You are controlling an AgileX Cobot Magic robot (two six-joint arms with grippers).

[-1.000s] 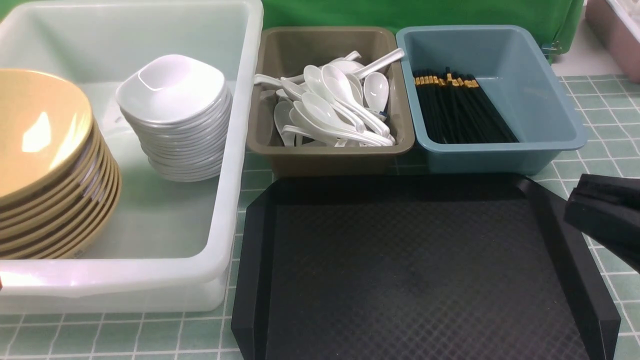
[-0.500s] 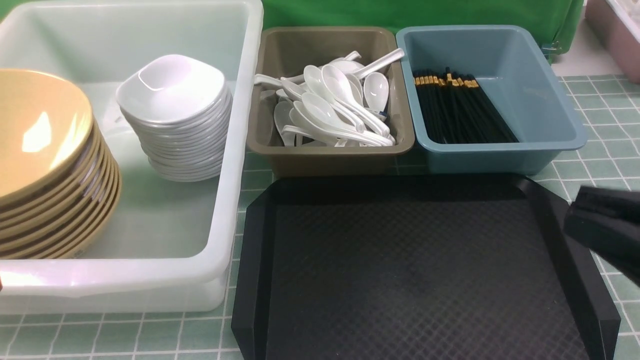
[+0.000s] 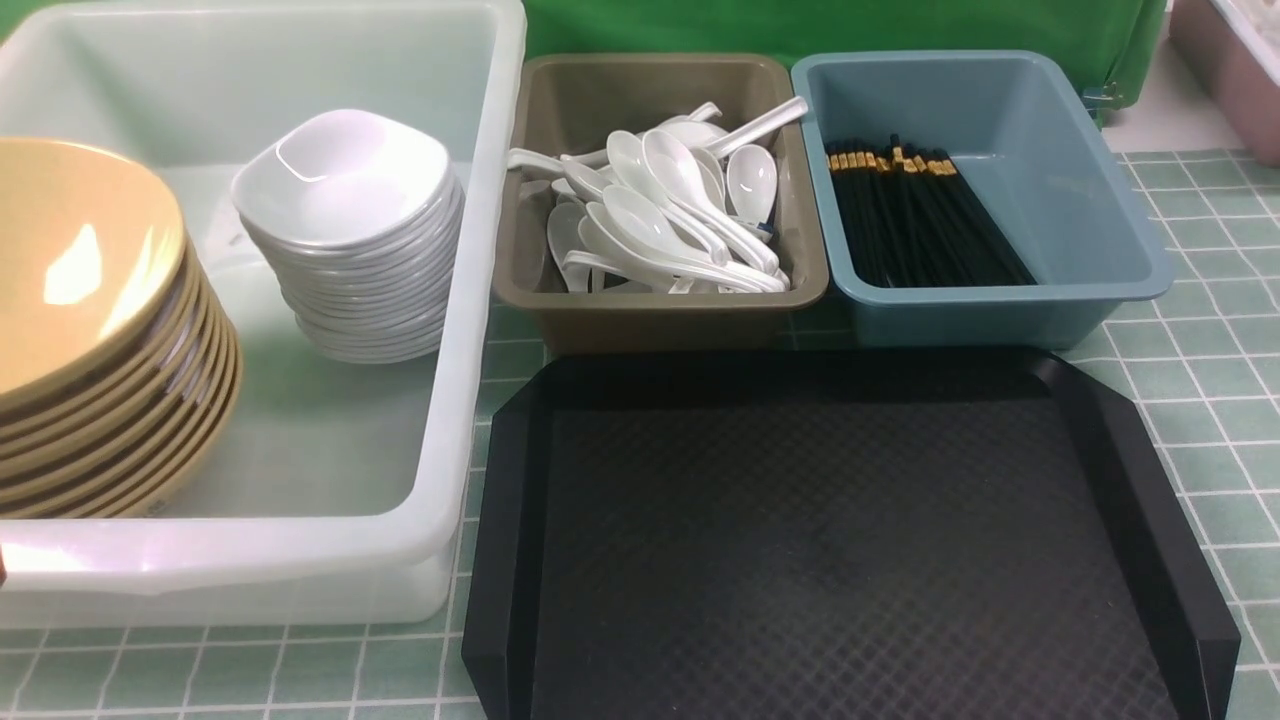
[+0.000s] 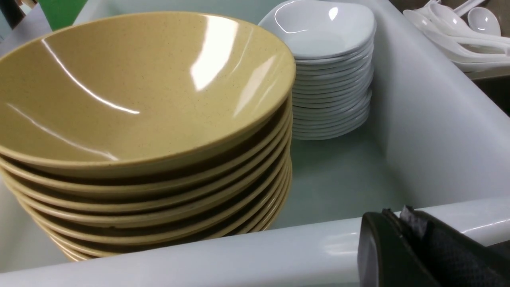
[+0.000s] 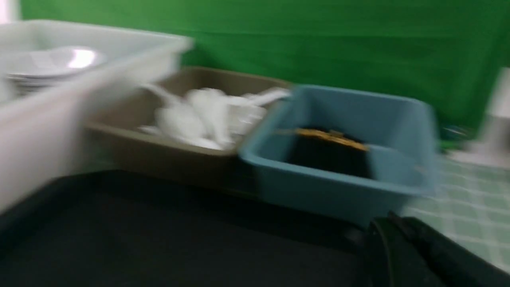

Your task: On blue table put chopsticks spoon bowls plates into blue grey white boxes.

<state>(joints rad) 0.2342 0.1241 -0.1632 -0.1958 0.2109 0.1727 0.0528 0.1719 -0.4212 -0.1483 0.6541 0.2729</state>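
Both grippers are closed and hold nothing: the left gripper (image 4: 402,243) sits at the near rim of the white tub (image 3: 490,300), the right gripper (image 5: 398,247) beside the black tray (image 3: 820,540). Yellow bowls (image 3: 90,330) and white plates (image 3: 350,230) are stacked in the tub, spoons (image 3: 660,210) fill the olive box (image 3: 660,310), and chopsticks (image 3: 920,215) lie in the blue box (image 3: 1090,200).

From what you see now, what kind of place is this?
Probably a canteen dish-sorting station: stacked mustard-yellow glossy bowls in a translucent white tub, white soup spoons binned, an empty black textured tray.
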